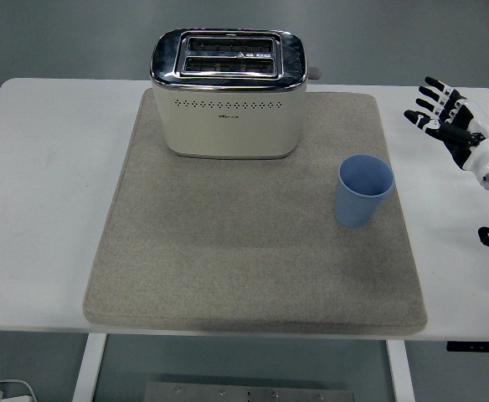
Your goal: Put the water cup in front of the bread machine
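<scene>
White table (52, 209) bearing a grey mat (228, 268) with the bread machine (228, 92) at its far edge. The blue water cup (364, 190) stands upright, untouched, off the machine's front (not yet placed), well apart from the right hand (450, 121), whose spread fingers (433, 88) hold nothing.

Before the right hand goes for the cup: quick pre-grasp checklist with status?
1. Blue cup upright, on the grey mat: ok.
2. Right hand with fingers spread, holding nothing: ok.
3. Path from hand to cup free of obstacles over the white table: ok.
4. Drop spot on the mat in front of the bread machine free: ok.
5. Hand lined up with the cup: not ok, it is off to the right, beyond the mat edge, apart from the cup.
6. Cup contents: none visible, but liquid level is hard to judge, so cannot tell.
</scene>
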Tool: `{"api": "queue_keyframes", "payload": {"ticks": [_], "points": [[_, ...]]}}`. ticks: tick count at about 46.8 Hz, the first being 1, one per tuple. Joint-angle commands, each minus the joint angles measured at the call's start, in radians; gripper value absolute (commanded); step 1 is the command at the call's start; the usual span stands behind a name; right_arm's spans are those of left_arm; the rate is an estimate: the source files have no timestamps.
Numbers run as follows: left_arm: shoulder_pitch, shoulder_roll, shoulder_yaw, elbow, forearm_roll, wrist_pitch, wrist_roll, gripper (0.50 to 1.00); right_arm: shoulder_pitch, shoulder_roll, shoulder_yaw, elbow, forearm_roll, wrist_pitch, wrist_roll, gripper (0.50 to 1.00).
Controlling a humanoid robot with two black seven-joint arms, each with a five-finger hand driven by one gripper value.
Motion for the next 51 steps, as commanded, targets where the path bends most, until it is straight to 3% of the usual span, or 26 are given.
{"api": "queue_keyframes", "payload": {"ticks": [1, 12, 22, 28, 35, 51], "points": [[-0.001, 0.0, 0.0, 0.0, 0.0, 0.0, 0.0, 1.0, 0.001, -0.027, -0.003, 0.05, -0.01, 0.001, 0.004, 0.915], [0.0, 0.0, 0.0, 0.0, 0.0, 0.0, 0.0, 1.0, -0.016, -0.142, -0.009, 0.199, -0.056, -0.002, 0.048, 0.915], [0.0, 0.0, 0.0, 0.0, 0.0, 0.0, 0.0, 1.0, -0.097, -0.227, -0.006, 0.291, -0.126, -0.008, 0.073, 0.913], [0.0, 0.0, 0.0, 0.0, 0.0, 0.0, 0.0, 1.0, -0.163, -0.291, -0.001, 0.362, -0.155, -0.01, 0.126, 0.913], [0.0, 0.0, 0.0, 0.0, 0.0, 0.0, -0.001, 1.0, -0.2, -0.36, -0.003, 0.423, -0.204, -0.01, 0.126, 0.913], [0.0, 0.0, 0.0, 0.0, 0.0, 0.0, 0.0, 1.0, -0.257, -0.367, -0.006, 0.437, -0.326, -0.039, 0.126, 0.903]]}}
